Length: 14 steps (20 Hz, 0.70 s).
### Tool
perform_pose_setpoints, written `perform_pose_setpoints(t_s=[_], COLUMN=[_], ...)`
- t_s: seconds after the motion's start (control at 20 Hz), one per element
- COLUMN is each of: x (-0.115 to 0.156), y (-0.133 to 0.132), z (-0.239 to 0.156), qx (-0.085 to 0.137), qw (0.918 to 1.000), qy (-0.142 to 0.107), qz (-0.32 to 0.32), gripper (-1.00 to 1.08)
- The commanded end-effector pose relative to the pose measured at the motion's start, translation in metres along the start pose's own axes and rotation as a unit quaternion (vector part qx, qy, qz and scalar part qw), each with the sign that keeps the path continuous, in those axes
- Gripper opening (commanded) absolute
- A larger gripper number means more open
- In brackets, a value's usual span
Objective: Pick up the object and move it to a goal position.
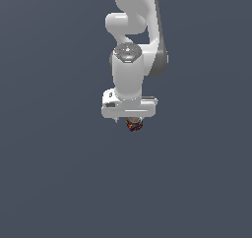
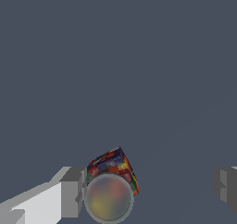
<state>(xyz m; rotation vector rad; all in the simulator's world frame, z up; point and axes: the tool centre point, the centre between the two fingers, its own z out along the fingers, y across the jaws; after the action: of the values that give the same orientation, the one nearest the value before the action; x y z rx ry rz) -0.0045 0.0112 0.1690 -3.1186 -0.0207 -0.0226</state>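
The object (image 1: 134,125) is a small stubby can with a mottled red, blue, yellow and dark pattern. In the exterior view it pokes out just below the white hand. My gripper (image 1: 130,119) is right over it. In the wrist view the can (image 2: 111,179) shows its round silvery end and lies between the fingers of my gripper (image 2: 148,190). It sits right against one grey finger (image 2: 71,190), and a wide gap separates it from the other finger (image 2: 226,186). The jaws are open and not closed on the can.
A plain dark grey-blue floor (image 1: 49,183) fills both views. The white arm (image 1: 133,30) rises above the hand toward the top of the exterior view. No other objects or goal marker show.
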Motion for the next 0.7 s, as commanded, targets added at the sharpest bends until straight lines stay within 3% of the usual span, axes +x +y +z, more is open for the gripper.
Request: perform_pose_setpoints(t_s=[0.0,0.4,0.65], x=[0.000,-0.007,-0.007], y=[0.000,0.038,0.039], z=[0.000,0.005,0.006], qx=[0.000,-0.012,-0.012], qw=[1.0000,0.9997,0.9996], qy=[0.000,-0.011,-0.011], qz=[0.000,0.021,0.021], gripper=[1.00,1.00,1.00])
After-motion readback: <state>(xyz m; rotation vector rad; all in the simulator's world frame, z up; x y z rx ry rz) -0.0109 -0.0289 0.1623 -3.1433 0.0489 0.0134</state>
